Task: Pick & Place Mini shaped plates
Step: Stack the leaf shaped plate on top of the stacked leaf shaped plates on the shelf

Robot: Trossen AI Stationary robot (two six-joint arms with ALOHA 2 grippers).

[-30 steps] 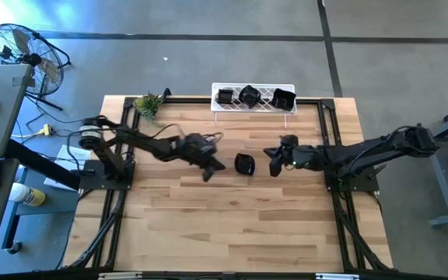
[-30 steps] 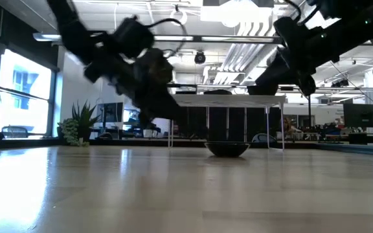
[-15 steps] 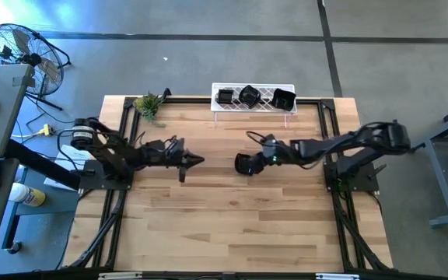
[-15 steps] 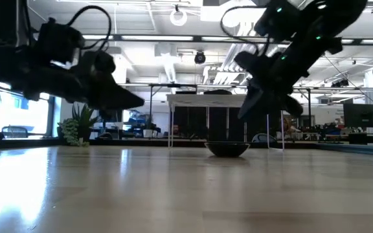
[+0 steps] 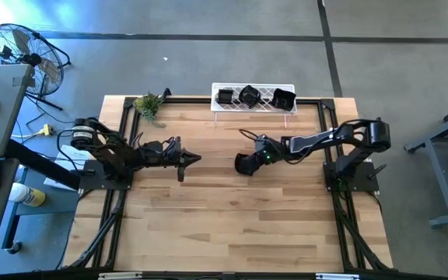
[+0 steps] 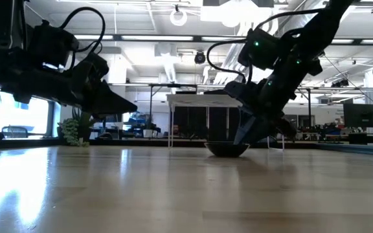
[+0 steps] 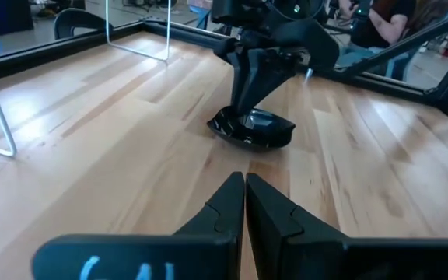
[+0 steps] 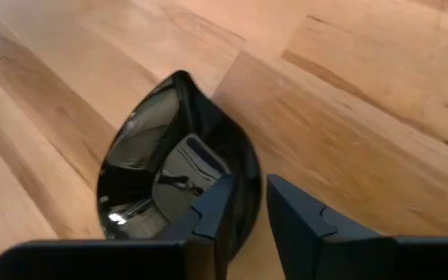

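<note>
One glossy black leaf-shaped mini plate (image 5: 243,164) (image 6: 226,149) (image 7: 251,131) (image 8: 158,179) lies flat on the wooden table near its middle. My right gripper (image 5: 249,161) (image 8: 249,204) is open and slants down over the plate's right side, one finger above the bowl and one outside the rim. My left gripper (image 5: 198,160) (image 7: 244,183) is shut and hovers to the plate's left, pointing at it and apart from it. Three more black mini plates (image 5: 249,96) sit on the white wire rack (image 5: 290,111) at the far edge. My right gripper straddles the plate's rim (image 8: 243,167) from above, slanting in from the table's right, one finger inside and one outside. Wood shows between the outer finger (image 8: 294,222) and the plate wall. Whether the inner finger touches, I cannot tell. The plate rests on the table.
A small green plant (image 5: 148,103) stands at the far left corner. Black frame rails (image 5: 115,210) run along both sides of the table. Bare wood (image 5: 232,225) lies between the plate and the near edge.
My left gripper has drawn back from the plate toward the table's left edge and now holds still. My right gripper has moved toward the table's left and down onto the plate's right rim. The plate has stayed where it was.
</note>
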